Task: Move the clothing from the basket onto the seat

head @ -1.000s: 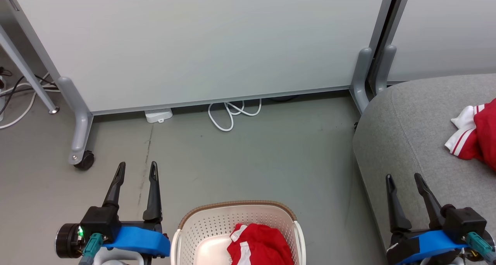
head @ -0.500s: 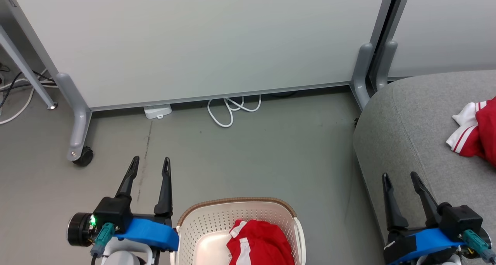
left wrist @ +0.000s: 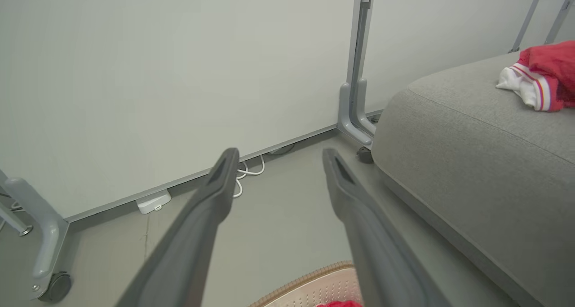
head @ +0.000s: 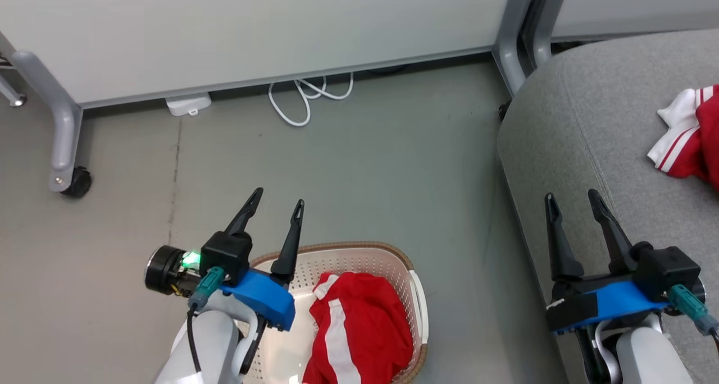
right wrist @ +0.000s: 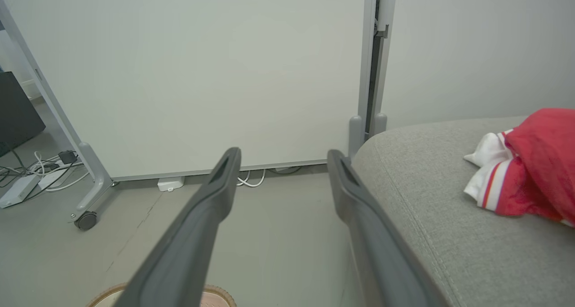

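The left end effector [head: 279,197], wide and empty like the right end effector [head: 570,194], is hovering near the rim of the basket [head: 348,245], one red garment [head: 359,322] lying inside and the other garment [head: 691,137] resting on the seat [head: 590,148], so a misjudged descent is risking hooking the perforated wall.

Bright, even light on all my feeds.
I get a faint shadow beside the seat [head: 590,120]; head view sharp, left wrist fingers [left wrist: 188,244] slightly soft.
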### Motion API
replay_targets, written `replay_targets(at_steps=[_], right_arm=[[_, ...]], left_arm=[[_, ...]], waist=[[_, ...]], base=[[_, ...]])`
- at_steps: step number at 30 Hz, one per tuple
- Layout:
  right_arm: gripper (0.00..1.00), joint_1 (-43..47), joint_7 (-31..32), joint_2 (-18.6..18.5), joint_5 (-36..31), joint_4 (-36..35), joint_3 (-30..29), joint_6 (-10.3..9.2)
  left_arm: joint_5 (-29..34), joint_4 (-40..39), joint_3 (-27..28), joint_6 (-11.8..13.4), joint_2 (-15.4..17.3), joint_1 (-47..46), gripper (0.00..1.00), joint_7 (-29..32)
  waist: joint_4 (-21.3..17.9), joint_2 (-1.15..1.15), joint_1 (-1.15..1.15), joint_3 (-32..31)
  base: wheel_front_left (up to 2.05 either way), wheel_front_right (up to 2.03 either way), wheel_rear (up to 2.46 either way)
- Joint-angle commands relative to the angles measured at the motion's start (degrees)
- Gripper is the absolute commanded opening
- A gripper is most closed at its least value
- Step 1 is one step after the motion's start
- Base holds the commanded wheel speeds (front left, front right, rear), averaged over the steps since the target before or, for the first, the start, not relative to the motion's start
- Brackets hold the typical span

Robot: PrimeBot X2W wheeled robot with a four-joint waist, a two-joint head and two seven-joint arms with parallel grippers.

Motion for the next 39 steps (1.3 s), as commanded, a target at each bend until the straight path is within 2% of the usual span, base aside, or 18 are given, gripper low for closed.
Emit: replay_targets(at_steps=[1,13,25,33,39], right_arm=[[1.00,-1.0,-0.2,-0.3,-0.3,-0.2,0.1,0.01],[1.00,-7.2,-0.2,-0.2,-0.4,-1.8,1.4,0.01],[1.00,-12.1,-0.2,0.0,-0.8,-3.6,2.3,0.01],[1.00,-15.1,-0.2,0.0,-1.2,-4.8,3.0,0.01],[1.00,-16.8,-0.2,0.1,-1.1,-5.8,3.4,0.01]], left_arm=[[-0.4,0.8,-0.6,-0.1,0.5,-1.4,1.00,-0.2],[-4.3,15.1,-12.1,-0.1,2.9,-12.8,1.00,-0.2],[-9.2,28.6,-23.2,-0.1,3.1,-20.6,1.00,-0.2],[-14.5,34.6,-30.8,-0.1,2.9,-24.8,1.00,-0.1],[-18.8,37.3,-35.9,-0.1,3.3,-27.2,1.00,2.5]], waist=[[-1.4,0.00,-0.01,2.4],[-4.8,0.00,-0.01,12.9],[-6.5,0.00,-0.01,22.5],[-6.7,0.00,-0.01,28.3],[-6.6,0.00,-0.01,32.3]], base=[[0.00,0.00,0.00],[0.00,0.00,0.00],[0.00,0.00,0.00],[0.00,0.00,0.00],[0.00,0.00,0.00]])
